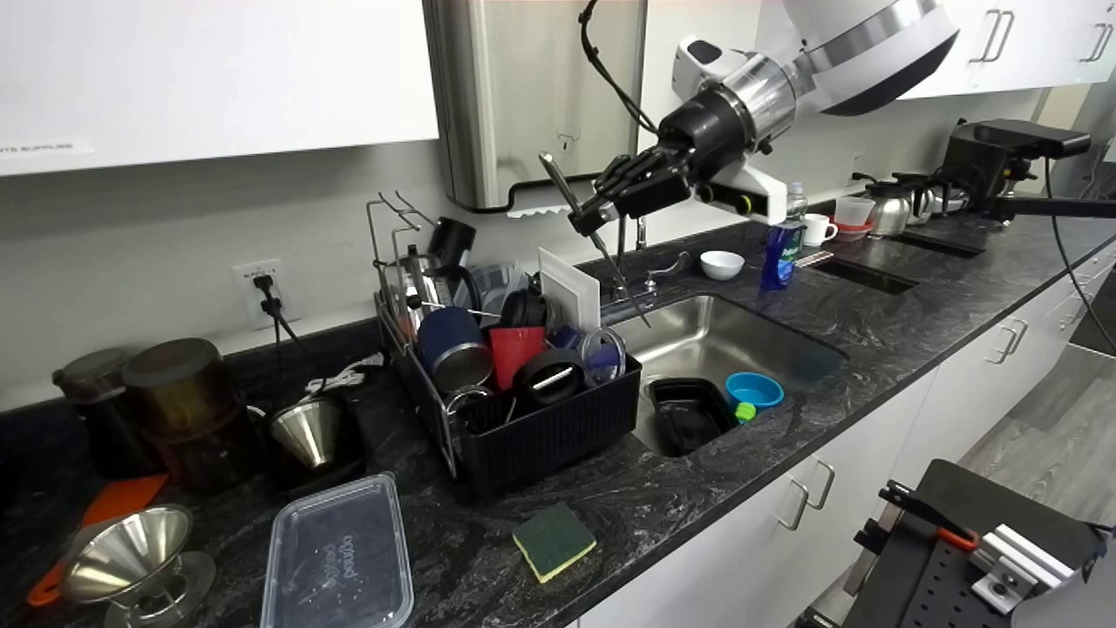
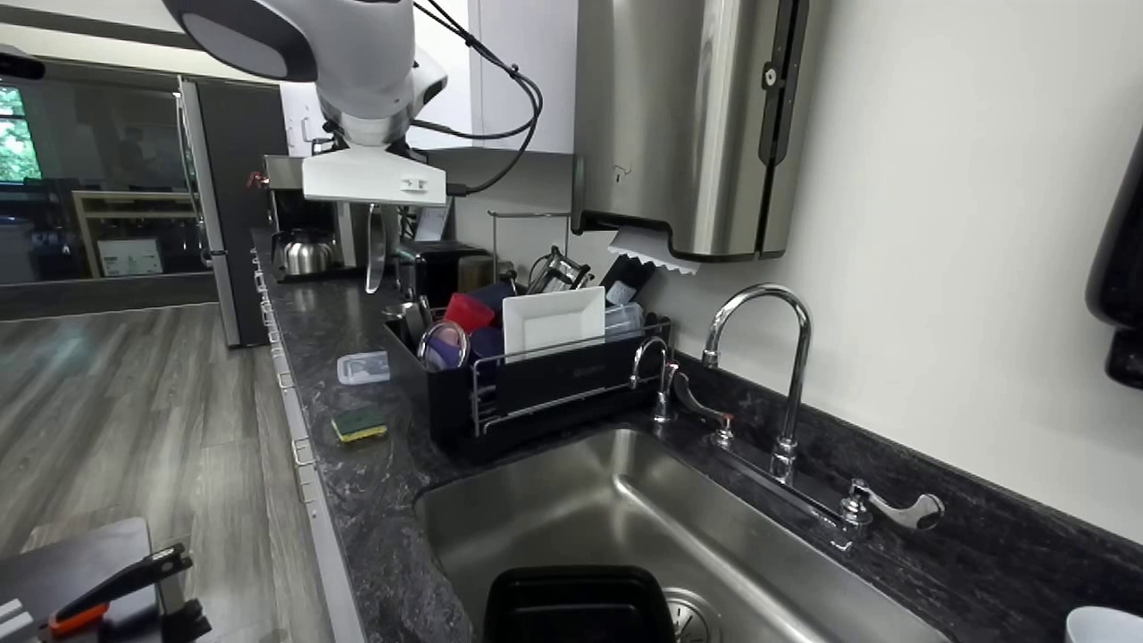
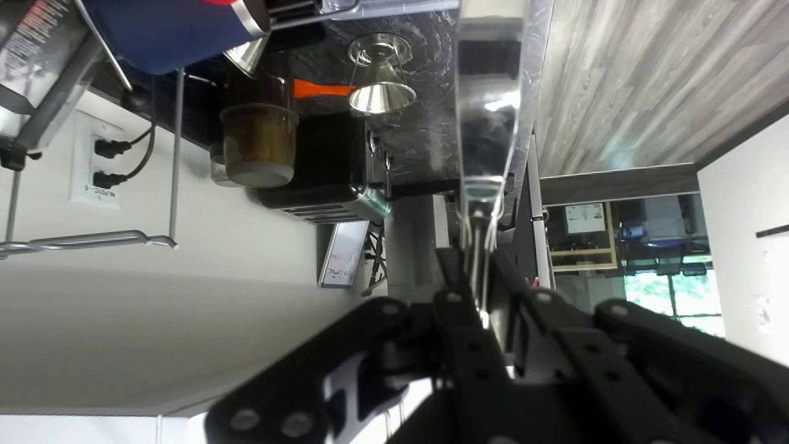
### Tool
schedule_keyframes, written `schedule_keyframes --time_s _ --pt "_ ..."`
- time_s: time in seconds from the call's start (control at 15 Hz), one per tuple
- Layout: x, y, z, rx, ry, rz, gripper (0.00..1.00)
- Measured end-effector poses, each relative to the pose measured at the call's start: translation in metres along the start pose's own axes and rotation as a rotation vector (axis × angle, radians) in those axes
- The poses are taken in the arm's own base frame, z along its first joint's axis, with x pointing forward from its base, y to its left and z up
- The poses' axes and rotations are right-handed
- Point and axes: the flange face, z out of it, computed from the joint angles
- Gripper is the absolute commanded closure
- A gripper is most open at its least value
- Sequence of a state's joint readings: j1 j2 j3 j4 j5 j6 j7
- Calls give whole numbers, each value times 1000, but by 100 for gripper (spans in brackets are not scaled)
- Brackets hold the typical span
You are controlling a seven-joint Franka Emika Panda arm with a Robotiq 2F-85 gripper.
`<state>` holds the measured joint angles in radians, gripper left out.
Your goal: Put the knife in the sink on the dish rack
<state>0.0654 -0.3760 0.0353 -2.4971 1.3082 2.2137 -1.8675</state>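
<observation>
My gripper (image 1: 595, 214) is shut on the knife (image 1: 561, 183), a long silver piece. I hold it in the air, tilted, with its lower end near the dish rack's sink-side edge in the picture. In the wrist view the knife (image 3: 487, 111) runs out from between the fingertips (image 3: 479, 268). In an exterior view the knife (image 2: 375, 250) hangs below the white wrist housing, which hides the fingers. The black dish rack (image 1: 558, 436) is full of dishes; it also shows in an exterior view (image 2: 571, 386). The steel sink (image 1: 697, 327) is beside it.
A white square plate (image 1: 571, 292), a red cup (image 1: 516, 356) and several mugs fill the rack. A tall faucet (image 2: 804, 357) and a steel dispenser (image 1: 558, 96) stand by the wall. A black container (image 1: 693, 419) and blue bowl (image 1: 754, 391) sit in the sink.
</observation>
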Motion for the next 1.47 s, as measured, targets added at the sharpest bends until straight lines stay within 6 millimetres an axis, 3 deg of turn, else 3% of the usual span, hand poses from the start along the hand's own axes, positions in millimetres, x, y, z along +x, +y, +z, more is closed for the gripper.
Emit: schedule_keyframes --time_s 0.53,0.93,1.47 --pt "-1 -13 46 -19 32 14 96" --pt "17 -30 76 -149 1 -25 96" --pt "16 -30 117 -189 -19 -17 96"
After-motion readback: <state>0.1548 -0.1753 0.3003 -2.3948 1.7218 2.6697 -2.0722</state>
